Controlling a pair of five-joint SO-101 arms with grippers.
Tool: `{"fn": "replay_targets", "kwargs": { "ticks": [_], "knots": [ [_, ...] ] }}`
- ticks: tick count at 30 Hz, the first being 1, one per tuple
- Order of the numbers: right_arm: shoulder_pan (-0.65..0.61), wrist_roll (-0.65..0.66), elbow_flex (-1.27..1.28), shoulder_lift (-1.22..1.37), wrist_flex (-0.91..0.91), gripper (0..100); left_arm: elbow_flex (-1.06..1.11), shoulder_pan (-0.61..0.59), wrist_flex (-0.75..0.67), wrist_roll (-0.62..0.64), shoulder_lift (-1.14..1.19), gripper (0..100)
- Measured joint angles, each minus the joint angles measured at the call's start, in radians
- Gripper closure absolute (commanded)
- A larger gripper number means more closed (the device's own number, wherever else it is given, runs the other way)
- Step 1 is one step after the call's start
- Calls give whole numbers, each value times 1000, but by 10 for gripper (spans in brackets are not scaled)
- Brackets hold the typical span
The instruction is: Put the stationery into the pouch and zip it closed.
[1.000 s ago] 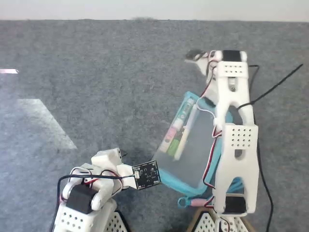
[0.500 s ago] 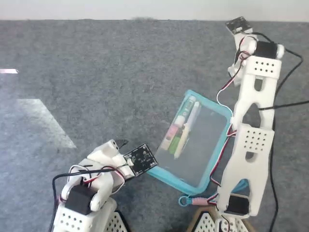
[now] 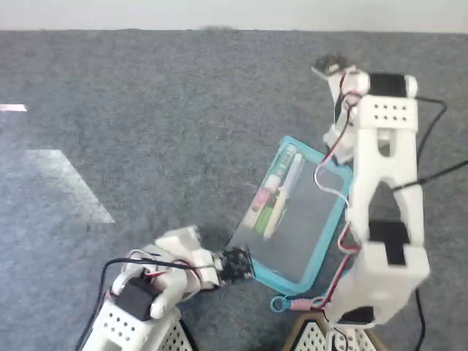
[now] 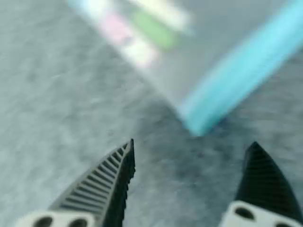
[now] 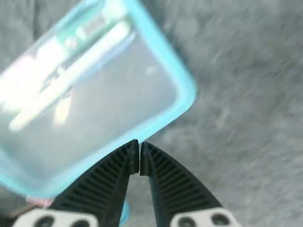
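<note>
the left arm (image 3: 139,292) sits folded low over the grey counter (image 3: 146,146), its forearm nearly level and pointed toward the pouch (image 3: 314,219). the left gripper (image 4: 192,143) is spread wide with nothing between its fingers. the pouch's nearest blue corner lies just beyond the fingertips, apart from them. the pouch is clear with a blue edge and lies flat on the counter. the stationery (image 3: 274,194) is inside it, pens with pink and green on them, along the side away from the right arm (image 3: 384,190). that arm stretches out long beside the pouch, its wrist bent down near the far corner. the right gripper (image 5: 139,143) is pressed together on nothing, its tips overlapping the pouch's blue edge in the view from its wrist. i cannot tell whether they touch it.
</note>
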Motion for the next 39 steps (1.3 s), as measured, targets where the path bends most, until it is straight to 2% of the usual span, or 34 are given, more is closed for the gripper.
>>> {"fn": "replay_targets", "kwargs": {
  "ticks": [6,10,16,26,35,39],
  "knots": [
    [-6,0,397,-63,-235,992,49,34,-98,43,5,656],
    [5,-8,523,-63,-341,992,52,35,-141,109,0,679],
    [18,-26,548,-64,-376,992,64,35,-219,130,0,682],
    [-48,-15,661,-64,-431,992,64,37,-224,127,0,682],
    [-58,-29,667,-64,-433,992,64,-126,-224,127,2,679],
    [-58,-29,667,-64,-433,992,64,-158,-224,127,2,659]
  ]
}}
